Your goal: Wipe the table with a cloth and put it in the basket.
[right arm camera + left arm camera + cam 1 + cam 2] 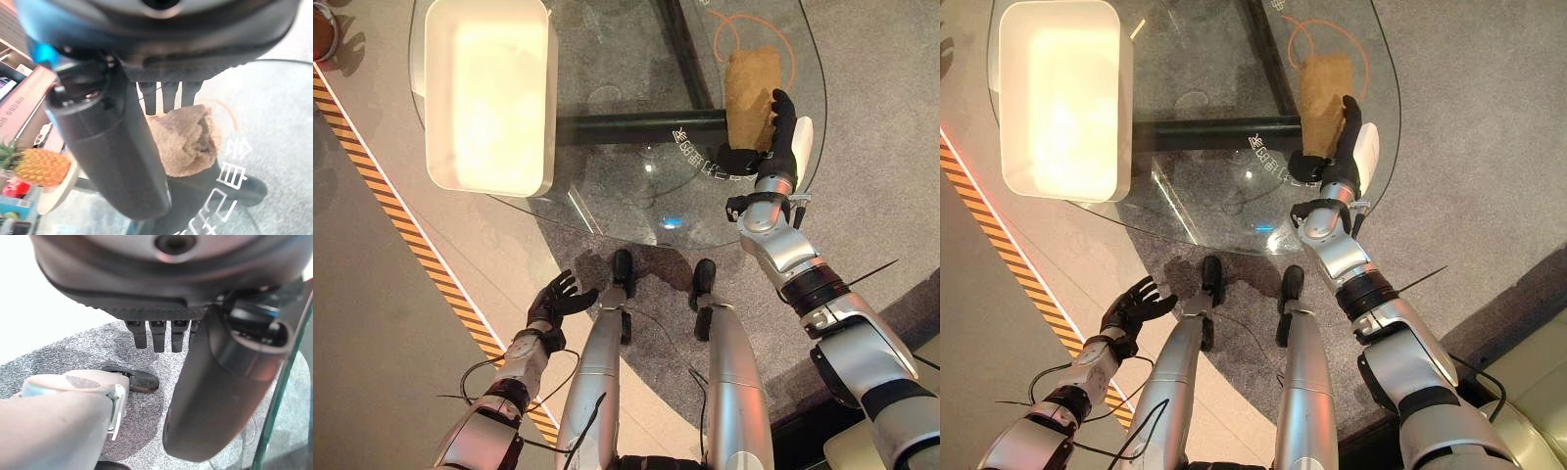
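One hand matters here: the right hand (766,137) is at the near end of the tan cloth (749,86), fingers straight, open rather than gripping. The cloth's long axis runs away from the robot on the glass table (636,186). The white basket (489,171) sits well to the left; the left hand (558,299) hangs relaxed below.

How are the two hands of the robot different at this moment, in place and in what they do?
The right hand is up on the glass table, while the left hand hangs low beside the table, above the floor. The right hand is open at the brown cloth with fingers along its right edge; the left hand touches nothing and holds nothing. Both are dark, and both have their fingers fairly straight.
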### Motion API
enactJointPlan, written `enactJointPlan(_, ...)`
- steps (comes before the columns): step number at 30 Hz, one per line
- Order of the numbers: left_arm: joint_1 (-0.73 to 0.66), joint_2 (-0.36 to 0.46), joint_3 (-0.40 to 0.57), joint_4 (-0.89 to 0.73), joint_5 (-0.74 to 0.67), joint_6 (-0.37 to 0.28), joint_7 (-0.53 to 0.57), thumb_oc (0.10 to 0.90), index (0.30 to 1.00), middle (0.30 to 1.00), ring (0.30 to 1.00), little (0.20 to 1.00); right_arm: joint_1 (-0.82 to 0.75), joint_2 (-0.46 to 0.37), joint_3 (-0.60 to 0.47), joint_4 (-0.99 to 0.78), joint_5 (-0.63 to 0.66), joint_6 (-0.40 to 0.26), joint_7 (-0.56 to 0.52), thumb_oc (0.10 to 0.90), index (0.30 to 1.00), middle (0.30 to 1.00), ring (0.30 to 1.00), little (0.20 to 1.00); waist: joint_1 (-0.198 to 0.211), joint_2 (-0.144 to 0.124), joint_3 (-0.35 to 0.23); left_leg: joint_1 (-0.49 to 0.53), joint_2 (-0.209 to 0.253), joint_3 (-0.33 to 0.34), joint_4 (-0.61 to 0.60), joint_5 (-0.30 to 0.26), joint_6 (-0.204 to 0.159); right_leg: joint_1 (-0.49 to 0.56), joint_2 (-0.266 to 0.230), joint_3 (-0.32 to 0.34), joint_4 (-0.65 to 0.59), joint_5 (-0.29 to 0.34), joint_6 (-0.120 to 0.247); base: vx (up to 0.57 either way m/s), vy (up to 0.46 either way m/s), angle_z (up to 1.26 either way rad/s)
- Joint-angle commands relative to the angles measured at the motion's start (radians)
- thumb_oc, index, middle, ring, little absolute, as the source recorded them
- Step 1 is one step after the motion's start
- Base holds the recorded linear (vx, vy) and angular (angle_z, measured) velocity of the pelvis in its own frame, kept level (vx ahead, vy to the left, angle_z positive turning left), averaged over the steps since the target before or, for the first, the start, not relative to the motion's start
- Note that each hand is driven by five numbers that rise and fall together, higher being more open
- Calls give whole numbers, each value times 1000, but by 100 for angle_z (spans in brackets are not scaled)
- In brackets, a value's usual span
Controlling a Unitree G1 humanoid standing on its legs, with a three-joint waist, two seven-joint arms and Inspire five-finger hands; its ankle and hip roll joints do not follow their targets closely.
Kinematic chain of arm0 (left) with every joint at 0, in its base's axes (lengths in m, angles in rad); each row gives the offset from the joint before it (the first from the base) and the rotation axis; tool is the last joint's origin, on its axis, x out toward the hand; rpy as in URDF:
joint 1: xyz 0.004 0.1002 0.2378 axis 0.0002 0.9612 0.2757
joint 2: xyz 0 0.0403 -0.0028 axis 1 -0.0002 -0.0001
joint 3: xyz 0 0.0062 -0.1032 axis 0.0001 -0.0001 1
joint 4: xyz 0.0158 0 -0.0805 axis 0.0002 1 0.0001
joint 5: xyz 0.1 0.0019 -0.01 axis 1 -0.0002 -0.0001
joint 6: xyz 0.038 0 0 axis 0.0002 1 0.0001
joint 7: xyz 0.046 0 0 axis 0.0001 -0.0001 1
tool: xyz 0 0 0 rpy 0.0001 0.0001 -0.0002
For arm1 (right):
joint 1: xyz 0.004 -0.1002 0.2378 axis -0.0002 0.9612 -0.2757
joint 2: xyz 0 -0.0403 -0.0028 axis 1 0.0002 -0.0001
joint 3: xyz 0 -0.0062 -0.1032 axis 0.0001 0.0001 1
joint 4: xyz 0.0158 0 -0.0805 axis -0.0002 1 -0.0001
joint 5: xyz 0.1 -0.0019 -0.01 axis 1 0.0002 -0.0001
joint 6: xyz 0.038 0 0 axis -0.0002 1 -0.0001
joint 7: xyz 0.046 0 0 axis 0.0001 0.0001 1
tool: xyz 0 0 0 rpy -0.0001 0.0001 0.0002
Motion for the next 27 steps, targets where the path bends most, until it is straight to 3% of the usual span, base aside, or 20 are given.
enactJointPlan(1,63,-35,-12,-5,13,-18,20,800,900,900,900,900,-104,-41,20,-14,-67,-22,-73,800,900,900,900,900,-3,64,-24,-4,-38,64,88,-105,38,25,19,-68,-69,6,-7,0,0,0)
enactJointPlan(15,54,-44,-32,-14,6,-3,27,800,900,900,900,900,-142,-27,58,44,-95,5,-44,800,900,900,900,900,4,82,-24,-8,-43,63,86,-99,39,10,16,-66,-55,8,-5,0,0,0)
enactJointPlan(27,54,-46,-49,-16,6,-1,20,800,900,900,900,900,-179,-14,68,85,-31,7,-63,800,900,900,900,900,15,91,-24,-6,-46,60,83,-94,41,6,11,-70,-47,9,-6,1,1,2)
